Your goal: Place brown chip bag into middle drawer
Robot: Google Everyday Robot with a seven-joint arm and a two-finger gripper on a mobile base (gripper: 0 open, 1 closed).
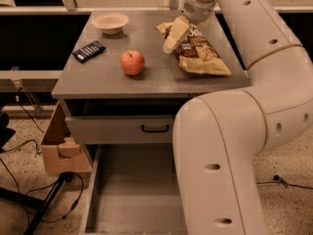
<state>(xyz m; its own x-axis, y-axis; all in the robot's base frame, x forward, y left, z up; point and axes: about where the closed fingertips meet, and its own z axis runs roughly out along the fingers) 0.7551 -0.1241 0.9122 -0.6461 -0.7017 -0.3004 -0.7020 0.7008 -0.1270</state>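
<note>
The brown chip bag lies flat on the right side of the grey cabinet top, dark brown with tan-yellow edges. My gripper hangs from the arm at the top of the view. It is over the bag's far left end, close to or touching it. The middle drawer is pulled out below, at the bottom of the view, and its bare grey floor shows. My arm hides the drawer's right part.
A red apple, a white bowl and a small dark blue packet sit on the cabinet top left of the bag. A shut drawer front with a black handle is above the open drawer. A cardboard box and cables lie on the floor at left.
</note>
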